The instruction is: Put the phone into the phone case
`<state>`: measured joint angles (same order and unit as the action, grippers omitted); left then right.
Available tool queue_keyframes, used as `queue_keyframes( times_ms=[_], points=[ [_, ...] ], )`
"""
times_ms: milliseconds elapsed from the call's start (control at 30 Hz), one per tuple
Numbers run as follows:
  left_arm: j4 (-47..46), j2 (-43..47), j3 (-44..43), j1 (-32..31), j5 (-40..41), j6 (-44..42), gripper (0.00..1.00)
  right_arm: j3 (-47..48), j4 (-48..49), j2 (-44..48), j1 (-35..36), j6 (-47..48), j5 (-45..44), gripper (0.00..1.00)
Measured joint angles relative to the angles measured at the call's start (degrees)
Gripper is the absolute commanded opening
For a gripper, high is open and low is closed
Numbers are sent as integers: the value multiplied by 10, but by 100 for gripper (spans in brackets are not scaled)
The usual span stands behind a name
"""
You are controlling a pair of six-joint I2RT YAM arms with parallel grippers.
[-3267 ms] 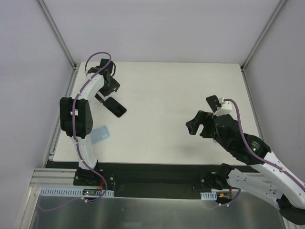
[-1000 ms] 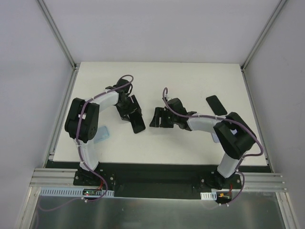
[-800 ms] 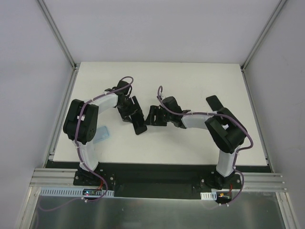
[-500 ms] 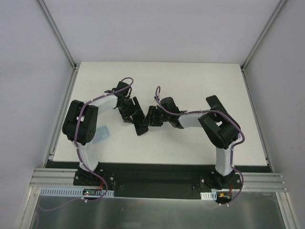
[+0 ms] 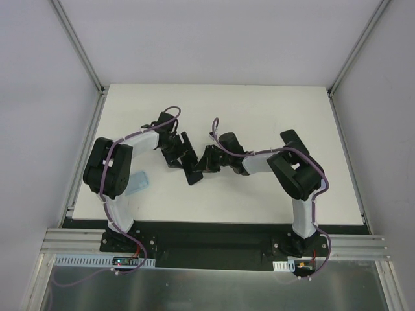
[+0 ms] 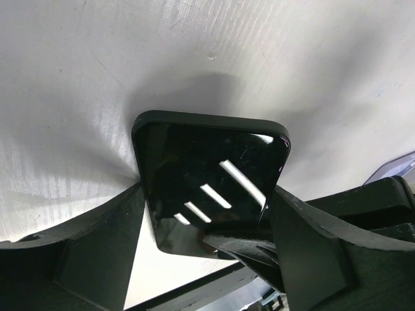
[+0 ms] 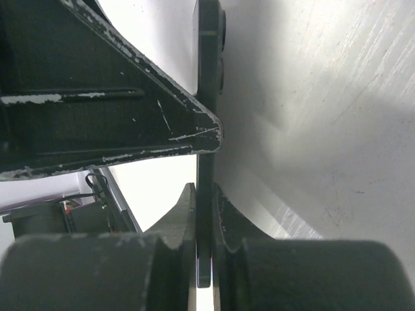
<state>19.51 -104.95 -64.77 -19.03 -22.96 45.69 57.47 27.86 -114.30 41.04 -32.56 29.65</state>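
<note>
The black phone (image 5: 192,171) is held tilted off the white table (image 5: 259,110) left of centre, its glossy screen (image 6: 211,175) filling the left wrist view. My left gripper (image 5: 183,157) is open, its fingers (image 6: 97,246) close along the phone's two long sides. From the right, my right gripper (image 5: 205,162) is shut on the phone's lower end. The right wrist view shows the phone (image 7: 205,97) edge-on, pinched between that gripper's (image 7: 204,201) pads. The light blue phone case (image 5: 136,183) lies flat near the left edge, beside the left arm.
A flat black rectangular object (image 5: 288,138) lies on the right half, partly covered by the right arm. Both arms stretch inward and meet near the centre. Grey walls with metal rails close off the left, back and right sides.
The right arm swung in from the right side to the centre and its jaws closed on the phone. The left gripper carried the phone toward the centre, then widened its jaws.
</note>
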Motion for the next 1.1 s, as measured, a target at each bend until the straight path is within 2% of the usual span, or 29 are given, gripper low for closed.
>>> queue_keyframes(
  times_ms=[100,200,433,633,733,833,933,1100],
  points=[
    [1,4,2,-1,-1,1,98,-3,8,0,0,0,4,1],
    [10,24,12,0,8,3,99,-10,19,0,1,0,7,1],
    [71,99,19,39,69,27,96,-40,50,4,-9,-4,24,2],
    [150,195,19,99,214,65,88,-67,62,21,-20,-4,28,4],
    [186,244,38,137,273,106,86,-77,61,31,-21,0,26,4],
    [212,275,72,197,296,142,84,-81,53,40,-21,7,24,4],
    [237,269,92,253,315,167,83,-85,47,48,-21,16,22,4],
    [246,228,92,274,344,185,77,-91,43,55,-21,22,21,4]
  ],
)
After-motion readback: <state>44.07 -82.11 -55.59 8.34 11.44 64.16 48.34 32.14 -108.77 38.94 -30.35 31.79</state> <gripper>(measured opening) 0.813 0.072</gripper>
